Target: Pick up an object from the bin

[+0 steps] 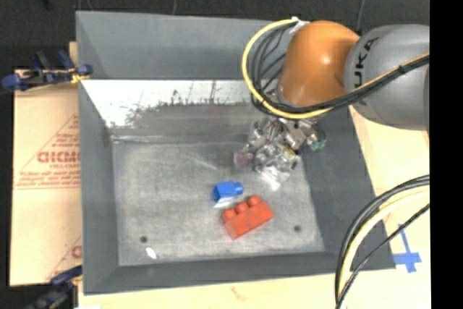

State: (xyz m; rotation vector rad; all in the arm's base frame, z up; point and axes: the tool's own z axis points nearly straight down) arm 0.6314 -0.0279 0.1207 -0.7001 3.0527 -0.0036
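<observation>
I am at the reaching step: my jaws, spread or pressed together I cannot tell, hang right of the middle of the bin [94, 155], just up-right of the small blue block [228, 190] and red toy brick [248, 216], so next I move over one and squeeze.

Arm [391, 76] (orange-capped wrist [315, 61]) points its end effector [273, 150] downward.

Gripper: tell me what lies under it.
The gripper covers what lies directly beneath it. Around it shows bare bin floor; a blue piece and a red brick lie close together, toward the view's bottom.
</observation>
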